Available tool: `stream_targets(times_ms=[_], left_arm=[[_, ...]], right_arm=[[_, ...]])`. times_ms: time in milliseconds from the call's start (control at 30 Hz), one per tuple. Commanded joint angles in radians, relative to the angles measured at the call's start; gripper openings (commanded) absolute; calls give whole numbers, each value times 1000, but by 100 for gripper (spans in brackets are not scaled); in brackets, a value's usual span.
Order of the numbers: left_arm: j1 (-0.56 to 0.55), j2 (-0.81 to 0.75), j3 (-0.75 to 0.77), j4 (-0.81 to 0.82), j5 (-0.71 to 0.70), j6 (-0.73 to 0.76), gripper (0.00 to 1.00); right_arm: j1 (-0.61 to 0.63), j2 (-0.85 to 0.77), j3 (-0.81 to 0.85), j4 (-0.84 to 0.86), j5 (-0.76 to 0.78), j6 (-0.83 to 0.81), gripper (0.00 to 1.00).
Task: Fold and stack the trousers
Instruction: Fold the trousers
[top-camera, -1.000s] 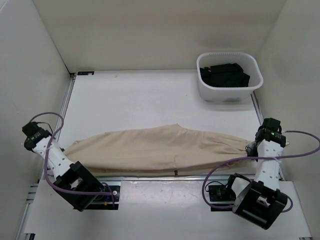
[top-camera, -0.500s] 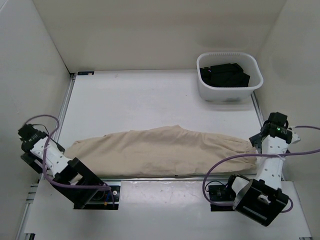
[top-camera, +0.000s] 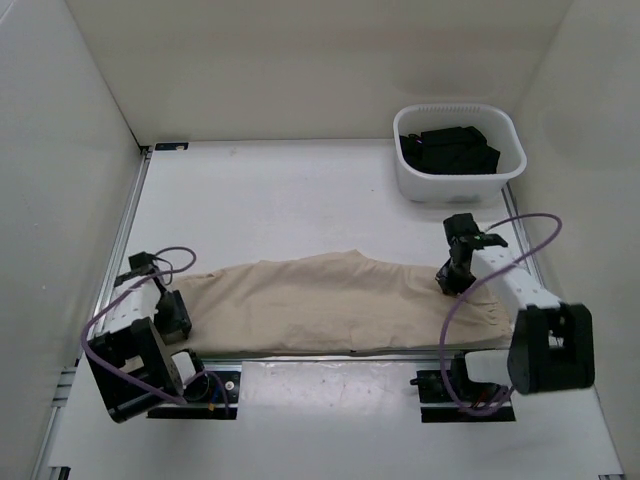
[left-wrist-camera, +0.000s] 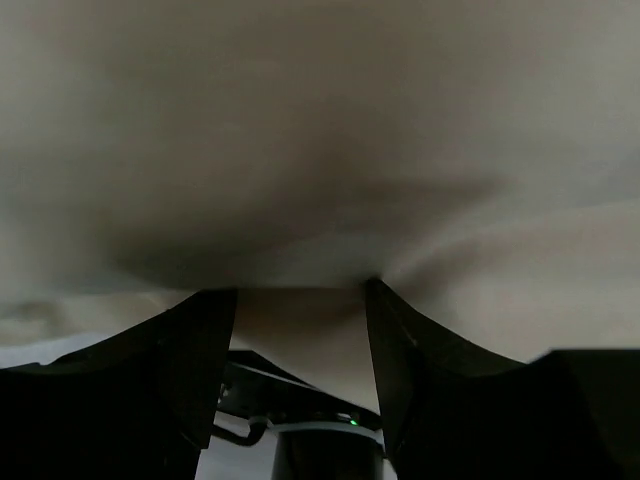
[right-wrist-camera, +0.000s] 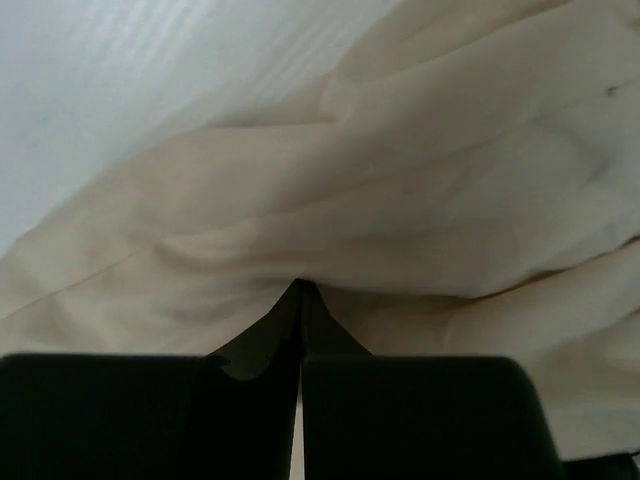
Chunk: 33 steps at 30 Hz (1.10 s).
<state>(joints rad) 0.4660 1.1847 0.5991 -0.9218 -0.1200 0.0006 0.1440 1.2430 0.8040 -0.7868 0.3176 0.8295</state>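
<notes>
The trousers (top-camera: 330, 300) lie stretched sideways along the near edge of the table (top-camera: 280, 200), well apart from the white tub (top-camera: 452, 188) at far right. Right gripper (right-wrist-camera: 300, 284) sits on their right-hand end, jaws pressed together, no cloth pinched at the tips. Left gripper (left-wrist-camera: 300, 292) on the left end, jaws apart, cloth between them

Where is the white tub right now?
In the top view, the white tub sits at the far right corner of the table, beyond the right gripper and apart from the right end of the trousers.
</notes>
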Motion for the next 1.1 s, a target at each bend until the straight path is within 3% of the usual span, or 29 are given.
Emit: stream_targets(times_ms=[0,100,200,367,500,533,633,667,800,933,1067], left_arm=[[-99,-4,-53,144,-125,-1,66],[-127,107,-65,322,-217,-1,68],[-127,232,39,412,-216,-1,68],[-161,447,249,422,-176,-1,68],[-196,526,369,422,-168,-1,68],[-205,526,369,422,-168,-1,69],[-242,515,369,400,-168,-1,70],[-242,515,354,382,-168,-1,71],[-254,468,289,364,-205,-1,72],[-254,425,205,354,-196,-1,75],[-254,415,182,354,-176,-1,75]], right_arm=[[-24,105,-31,122,-23,86,0],[-79,292,6,182,-32,108,0],[-133,410,88,208,-23,108,0],[-162,553,314,176,37,30,0],[-172,608,446,132,0,-30,0],[-172,608,457,123,-18,-50,3],[-191,521,433,123,-118,-128,68],[-210,439,416,123,-141,-142,83],[-270,204,341,38,-121,-123,96],[-343,34,239,-78,-101,-47,99],[-356,-102,63,-13,-109,39,99]])
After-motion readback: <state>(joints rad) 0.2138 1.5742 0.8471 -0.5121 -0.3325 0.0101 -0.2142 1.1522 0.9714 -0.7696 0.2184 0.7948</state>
